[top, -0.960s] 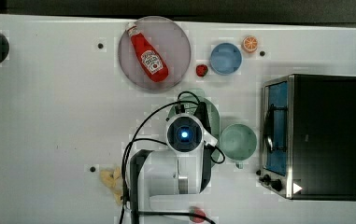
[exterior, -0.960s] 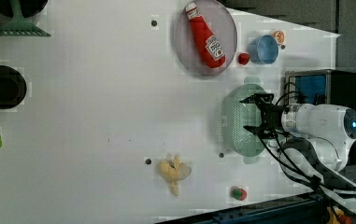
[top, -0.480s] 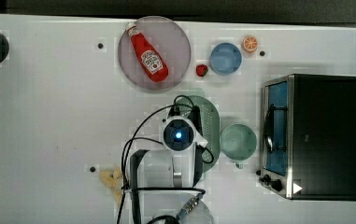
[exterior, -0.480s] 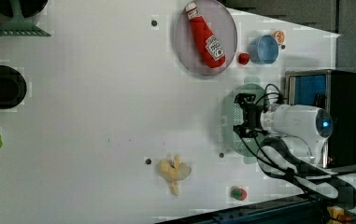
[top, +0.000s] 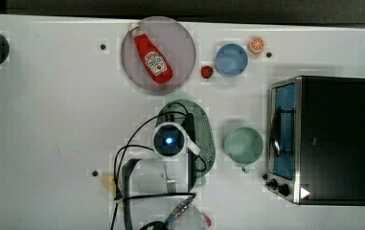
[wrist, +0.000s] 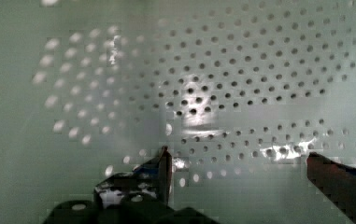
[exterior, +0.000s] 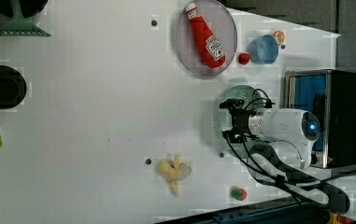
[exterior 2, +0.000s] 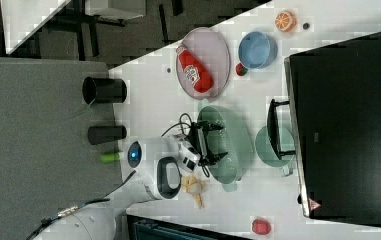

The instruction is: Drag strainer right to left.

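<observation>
The strainer is a pale green oval colander full of tiny holes, lying on the white table just below the grey plate in the top view. The arm's wrist covers its left half in the top view. My gripper is open and reaches down into the bowl; one fingertip stands by the perforated wall and nothing is held between the fingers. In the left view the gripper sits over the strainer. The right view shows the spread fingers inside the strainer.
A grey plate with a ketchup bottle lies just beyond the strainer. A green cup and a toaster oven stand at the top view's right. A blue bowl and a small red fruit sit near the plate.
The arm has moved toward the top view's left, and the strainer has slid with it, widening the gap to the green cup.
</observation>
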`<state>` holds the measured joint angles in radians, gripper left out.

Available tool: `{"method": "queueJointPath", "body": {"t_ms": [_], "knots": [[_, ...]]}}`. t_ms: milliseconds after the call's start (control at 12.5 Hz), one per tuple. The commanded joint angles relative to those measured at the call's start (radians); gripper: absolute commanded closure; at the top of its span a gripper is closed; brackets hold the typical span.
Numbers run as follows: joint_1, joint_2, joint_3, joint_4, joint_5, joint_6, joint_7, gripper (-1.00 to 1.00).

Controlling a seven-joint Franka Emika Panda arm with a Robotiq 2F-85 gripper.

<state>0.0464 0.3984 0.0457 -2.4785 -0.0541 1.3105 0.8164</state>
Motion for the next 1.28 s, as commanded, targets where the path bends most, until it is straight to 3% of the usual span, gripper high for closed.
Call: {"method": "queueJointPath", "body": {"t_ms": [80,1280], "knots": [[0.078,-0.014,0.002,0.012,0.010,-0.011,0.093,-1.00],[0.321,0.073,0.017,0.210,0.132,-0.179,0.301,-1.00]]}}
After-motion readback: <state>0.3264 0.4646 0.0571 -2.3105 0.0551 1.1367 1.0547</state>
